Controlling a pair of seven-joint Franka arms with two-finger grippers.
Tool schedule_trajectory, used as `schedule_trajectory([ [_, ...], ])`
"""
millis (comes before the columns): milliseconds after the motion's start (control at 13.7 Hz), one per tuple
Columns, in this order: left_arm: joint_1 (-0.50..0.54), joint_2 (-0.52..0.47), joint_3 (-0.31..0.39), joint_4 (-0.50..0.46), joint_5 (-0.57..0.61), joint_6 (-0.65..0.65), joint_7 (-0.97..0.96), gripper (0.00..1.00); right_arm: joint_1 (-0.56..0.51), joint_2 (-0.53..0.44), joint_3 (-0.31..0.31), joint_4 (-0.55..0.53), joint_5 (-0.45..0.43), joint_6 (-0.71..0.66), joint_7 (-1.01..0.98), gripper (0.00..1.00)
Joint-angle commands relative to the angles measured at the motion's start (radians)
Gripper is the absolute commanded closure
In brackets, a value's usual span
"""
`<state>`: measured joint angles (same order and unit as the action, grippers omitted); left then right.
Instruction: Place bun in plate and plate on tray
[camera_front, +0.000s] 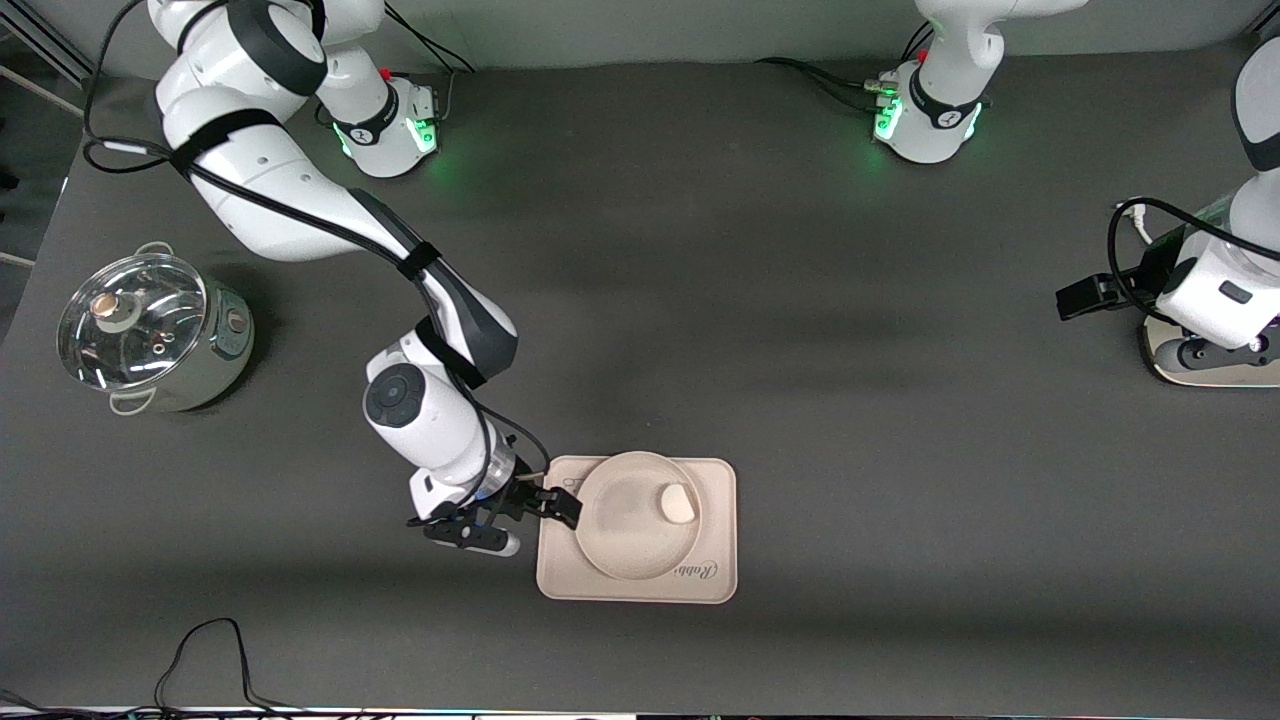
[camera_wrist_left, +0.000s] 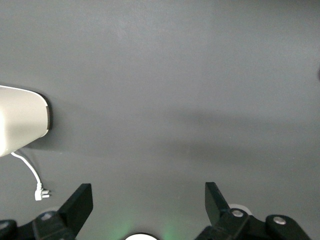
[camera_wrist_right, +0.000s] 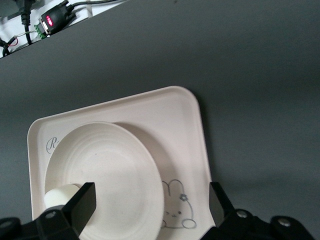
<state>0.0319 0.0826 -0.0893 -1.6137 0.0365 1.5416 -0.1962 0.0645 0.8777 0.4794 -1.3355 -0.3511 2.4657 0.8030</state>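
Observation:
The round cream plate (camera_front: 625, 525) lies on the rectangular cream tray (camera_front: 716, 482), near the table's front edge. The small off-white bun (camera_front: 678, 502) rests inside the plate, toward the left arm's end. My right gripper (camera_front: 557, 506) is open at the tray's edge on the right arm's side, just off the plate's rim, holding nothing. The right wrist view shows the plate (camera_wrist_right: 110, 165), the bun (camera_wrist_right: 59, 194) and the tray (camera_wrist_right: 175, 120) with its rabbit drawing below my open right gripper (camera_wrist_right: 151, 201). My left gripper (camera_wrist_left: 147, 196) is open over bare table while that arm (camera_front: 1215, 290) waits at its end.
A steel pot with a glass lid (camera_front: 150, 330) stands toward the right arm's end of the table. A black cable (camera_front: 215, 650) loops near the front edge. A white device with a cord (camera_wrist_left: 20, 125) lies on the table in the left wrist view.

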Motion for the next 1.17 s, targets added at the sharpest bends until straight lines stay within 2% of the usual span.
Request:
schedule_trajectory([
  [0,0.0,-0.027,0.0,-0.002,0.008,-0.015,0.003,0.0,-0.035,-0.133,-0.001,-0.059,0.023,-0.123,-0.034,0.0],
  [146,-0.003,-0.075,-0.001,-0.021,0.006,-0.017,0.003,0.0,-0.067,-0.231,-0.008,-0.097,0.133,-0.236,-0.167,0.0],
  [292,-0.001,-0.102,-0.001,-0.029,0.002,-0.014,0.001,0.0,-0.068,-0.359,-0.111,-0.169,0.271,-0.315,-0.31,0.0],
  [438,0.002,-0.112,0.0,-0.037,-0.021,-0.003,0.001,0.0,-0.063,-0.526,-0.198,-0.323,0.377,-0.318,-0.422,0.0],
  [584,0.0,-0.112,0.0,-0.032,-0.023,-0.001,0.001,0.0,-0.061,-0.687,-0.258,-0.445,0.388,-0.339,-0.462,0.0],
  [657,-0.001,-0.11,0.008,-0.031,-0.021,-0.003,0.001,0.0,-0.06,-0.748,-0.28,-0.459,0.388,-0.414,-0.462,0.0],
  [803,-0.012,-0.106,0.014,-0.015,-0.021,-0.012,0.001,0.0,-0.06,-0.836,-0.335,-0.452,0.388,-0.554,-0.464,0.0],
  [1094,-0.018,-0.103,0.025,0.009,-0.023,-0.017,-0.009,0.0,-0.055,-0.974,-0.447,-0.446,0.389,-0.704,-0.467,0.0],
])
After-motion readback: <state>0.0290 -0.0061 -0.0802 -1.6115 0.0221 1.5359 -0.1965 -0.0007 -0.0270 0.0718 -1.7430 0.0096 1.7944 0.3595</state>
